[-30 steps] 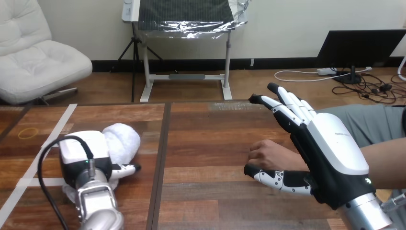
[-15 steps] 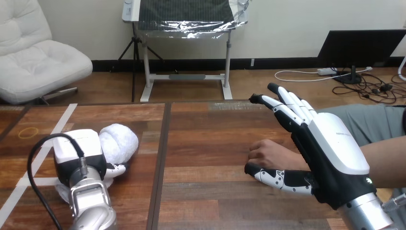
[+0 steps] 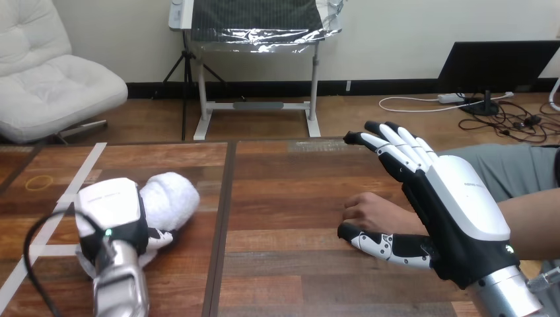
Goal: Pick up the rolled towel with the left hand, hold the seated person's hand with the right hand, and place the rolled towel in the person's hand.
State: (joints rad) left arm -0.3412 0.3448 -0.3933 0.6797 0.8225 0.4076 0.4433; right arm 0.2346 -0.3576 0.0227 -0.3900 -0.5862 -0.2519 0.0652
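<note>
Left hand (image 3: 109, 206): wrapped over the rolled towel (image 3: 173, 193), thumb tucked under it. The towel's end juts past the grip, low on the surface (image 3: 284, 191), apparently secured for lifting.
Right hand (image 3: 462, 211): fingers (image 3: 396, 150) straight, spread wide, closed on nothing.
Person's hand (image 3: 370, 211): between those fingers and the thumb, unclasped, probably awaiting support.

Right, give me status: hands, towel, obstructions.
Left hand on rolled towel, at left of table. Right hand open, poised over person's hand, not gripping. Nothing lying between towel and person's hand.
</note>
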